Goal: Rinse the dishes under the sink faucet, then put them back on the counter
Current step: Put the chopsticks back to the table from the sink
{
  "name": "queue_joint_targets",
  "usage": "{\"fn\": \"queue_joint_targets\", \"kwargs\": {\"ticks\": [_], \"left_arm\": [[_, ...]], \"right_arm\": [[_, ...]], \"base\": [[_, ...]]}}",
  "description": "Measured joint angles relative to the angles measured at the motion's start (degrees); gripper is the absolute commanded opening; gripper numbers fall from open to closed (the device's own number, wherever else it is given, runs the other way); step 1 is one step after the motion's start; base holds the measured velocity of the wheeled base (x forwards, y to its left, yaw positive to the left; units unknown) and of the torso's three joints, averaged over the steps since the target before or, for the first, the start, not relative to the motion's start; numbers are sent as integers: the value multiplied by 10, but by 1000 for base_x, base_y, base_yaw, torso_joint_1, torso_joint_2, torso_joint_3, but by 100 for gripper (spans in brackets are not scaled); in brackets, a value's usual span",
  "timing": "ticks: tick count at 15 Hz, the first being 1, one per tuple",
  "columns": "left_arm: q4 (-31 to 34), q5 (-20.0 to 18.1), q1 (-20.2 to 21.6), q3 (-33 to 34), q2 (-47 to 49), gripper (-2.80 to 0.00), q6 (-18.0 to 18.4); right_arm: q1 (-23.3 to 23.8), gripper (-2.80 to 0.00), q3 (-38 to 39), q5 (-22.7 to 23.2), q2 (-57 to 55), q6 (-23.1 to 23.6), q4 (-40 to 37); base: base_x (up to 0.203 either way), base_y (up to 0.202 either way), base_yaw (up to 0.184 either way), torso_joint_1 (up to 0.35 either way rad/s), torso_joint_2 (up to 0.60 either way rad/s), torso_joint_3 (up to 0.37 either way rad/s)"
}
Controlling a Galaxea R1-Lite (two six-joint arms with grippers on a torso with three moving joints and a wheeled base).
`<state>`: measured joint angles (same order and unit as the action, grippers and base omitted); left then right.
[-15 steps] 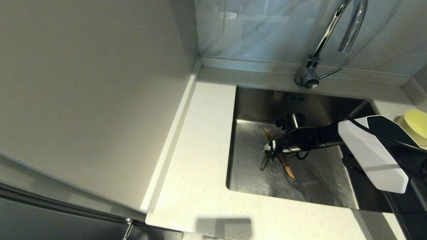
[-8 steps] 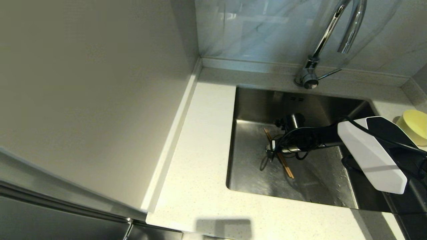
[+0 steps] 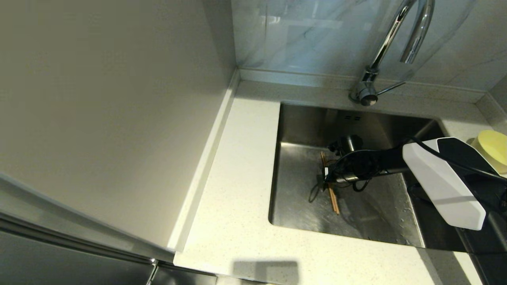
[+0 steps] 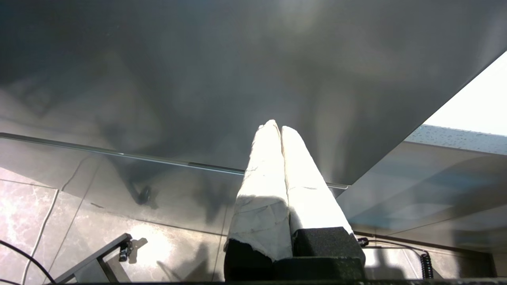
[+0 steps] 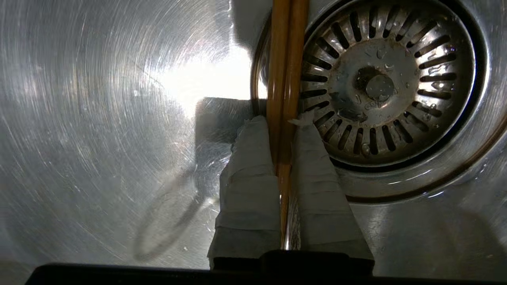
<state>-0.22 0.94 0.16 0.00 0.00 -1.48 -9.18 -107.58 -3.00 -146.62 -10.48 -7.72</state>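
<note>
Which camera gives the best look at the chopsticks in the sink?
The right wrist view: the chopsticks fill it, side by side between the right gripper fingers, beside the drain strainer. The head view shows them small, partly hidden by the arm. The left wrist view shows none of them.

You've got brown chopsticks (image 5: 286, 79), pale-yellow bowl (image 3: 493, 147), off-white speckled counter (image 3: 237, 198). Sink (image 3: 301, 186) brushed steel grey (swirl marks all over), drain strainer (image 5: 380, 83) slotted silver, faucet (image 3: 390, 43) shiny chrome, fingers (image 5: 247, 190) white-wrapped.
</note>
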Motion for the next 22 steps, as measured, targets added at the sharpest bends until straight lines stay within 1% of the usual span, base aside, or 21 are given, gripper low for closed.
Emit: {"fn": "queue_joint_targets", "kwargs": {"ticks": [5, 11, 14, 17, 19, 22], "left_arm": [[0, 0, 0, 0, 0, -280, 0], [0, 0, 0, 0, 0, -280, 0], [0, 0, 0, 0, 0, -280, 0], [0, 0, 0, 0, 0, -280, 0], [0, 0, 0, 0, 0, -280, 0], [0, 0, 0, 0, 0, -280, 0]], "right_arm": [[-1, -280, 8, 3, 24, -9, -19], [4, -280, 72, 2, 104, -17, -17], [28, -280, 121, -2, 171, -12, -34], [64, -280, 161, -6, 254, -11, -64], [93, -280, 165, -26, 304, -12, -89], [133, -280, 135, -31, 357, -3, -128]], "base": [[0, 0, 0, 0, 0, 0], [0, 0, 0, 0, 0, 0], [0, 0, 0, 0, 0, 0], [0, 0, 0, 0, 0, 0], [0, 0, 0, 0, 0, 0], [0, 0, 0, 0, 0, 0]]}}
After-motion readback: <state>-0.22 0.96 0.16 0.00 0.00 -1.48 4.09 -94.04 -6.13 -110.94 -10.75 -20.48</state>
